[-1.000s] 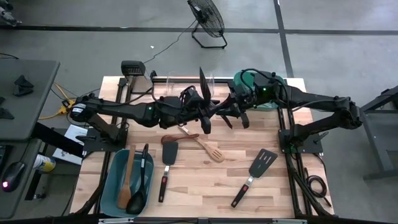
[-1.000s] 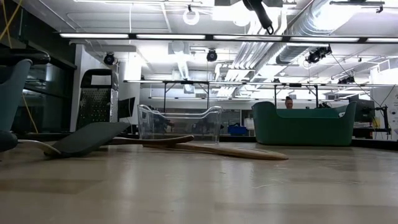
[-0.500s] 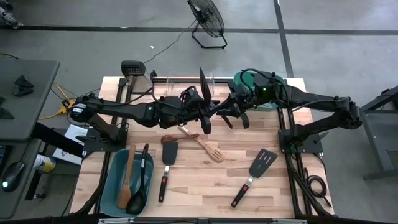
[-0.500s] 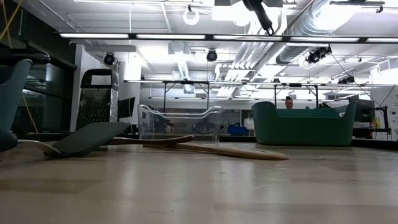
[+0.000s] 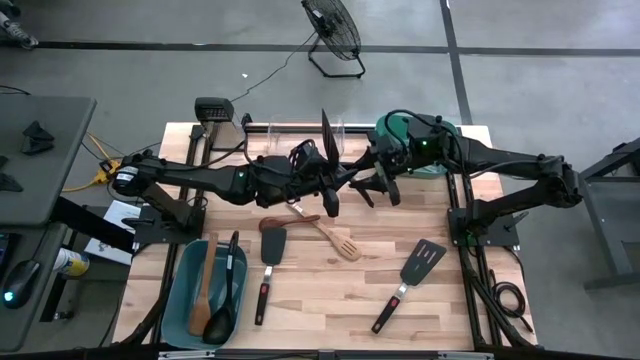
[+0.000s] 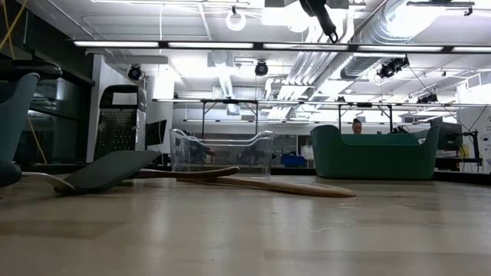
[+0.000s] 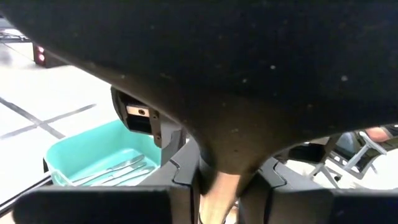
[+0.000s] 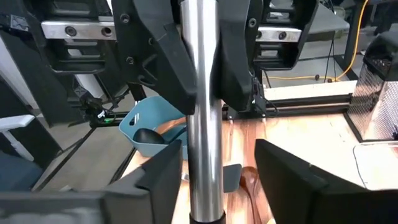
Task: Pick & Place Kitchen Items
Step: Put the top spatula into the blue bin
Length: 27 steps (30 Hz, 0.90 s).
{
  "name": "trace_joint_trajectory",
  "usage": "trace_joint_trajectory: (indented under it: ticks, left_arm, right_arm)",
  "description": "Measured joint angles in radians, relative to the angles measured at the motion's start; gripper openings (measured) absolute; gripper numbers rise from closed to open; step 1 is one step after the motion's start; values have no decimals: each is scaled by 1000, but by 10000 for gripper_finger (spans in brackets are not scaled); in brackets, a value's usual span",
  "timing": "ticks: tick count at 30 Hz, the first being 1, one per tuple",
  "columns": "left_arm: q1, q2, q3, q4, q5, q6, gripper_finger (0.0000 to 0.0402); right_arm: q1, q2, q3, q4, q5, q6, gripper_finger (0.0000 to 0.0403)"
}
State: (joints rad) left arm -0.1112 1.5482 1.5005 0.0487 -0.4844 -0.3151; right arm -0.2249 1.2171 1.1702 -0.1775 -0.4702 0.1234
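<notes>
A black turner with a silvery shaft [image 8: 200, 124] hangs over the far middle of the table, its blade [image 5: 325, 132] up and toward the far edge. My left gripper [image 5: 328, 183] is shut on it. The blade [image 7: 236, 68] fills the top of the left wrist view. My right gripper [image 5: 374, 181] faces the left one and is open. Its fingers [image 8: 163, 180] stand on either side of the shaft, apart from it. A black handle end [image 6: 328, 27] shows at the top of the low view. My left gripper pinches the turner's shaft [image 7: 217, 186] between its two fingers, just below the blade. The fingers [image 8: 155, 59] come level from the table's left and lie across the shaft. The turner is lifted clear, blade uppermost, handle hanging below.
On the table lie a red-trimmed black turner [image 5: 268, 262], a wooden spoon [image 5: 285, 222], a wooden slotted spatula [image 5: 338, 242] and a black slotted turner [image 5: 408, 282]. A blue tub [image 5: 190, 305] holds a wooden spoon and a ladle. A clear bin [image 6: 222, 152] and a green tub [image 6: 376, 157] stand at the far edge.
My right gripper has opened and let go of the turner's shaft without moving away. The turner stays where it was, held by my left gripper alone.
</notes>
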Motion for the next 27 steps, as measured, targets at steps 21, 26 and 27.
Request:
trace_joint_trajectory:
  ticks: [21, 26, 27]
  left_arm:
    - [1, -162, 1, -230, 190, 57, 67]
    - [1, -205, 1, -229, 332, 82, 67]
    - [1, -212, 1, -232, 363, 85, 67]
  right_arm:
    - [-121, -130, 0, -272, -27, -53, 226]
    - [-156, -155, 0, -318, -26, -75, 227]
    - [-162, -157, 0, -323, -27, -77, 227]
